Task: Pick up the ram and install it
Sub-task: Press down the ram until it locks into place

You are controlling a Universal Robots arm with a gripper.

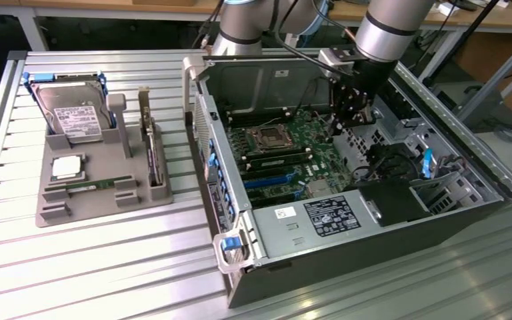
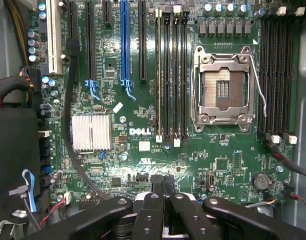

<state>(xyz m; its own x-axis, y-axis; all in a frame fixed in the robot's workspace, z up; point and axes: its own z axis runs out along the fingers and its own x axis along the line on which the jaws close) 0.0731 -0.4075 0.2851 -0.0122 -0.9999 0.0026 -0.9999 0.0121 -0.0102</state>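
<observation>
The ram (image 1: 99, 184), a thin green stick, lies flat in a slot of the grey tray (image 1: 61, 213) at the exterior view's left, far from the arm. My gripper (image 1: 356, 122) hangs inside the open computer case (image 1: 363, 233), above the motherboard (image 1: 283, 153). In the wrist view the gripper (image 2: 164, 187) is shut with nothing between its black fingers (image 2: 147, 210). Below it lie the memory slots (image 2: 175, 75) beside the open processor socket (image 2: 223, 90). A thin stick seen edge-on (image 2: 158, 75) sits in the outermost slot.
On the tray also rest a hard drive (image 1: 74, 113), a square silver chip (image 1: 67, 167) and an upright card (image 1: 154, 157). Black cables (image 2: 75, 125) and a silver heatsink (image 2: 91, 132) lie on the board. The case walls ring the motherboard.
</observation>
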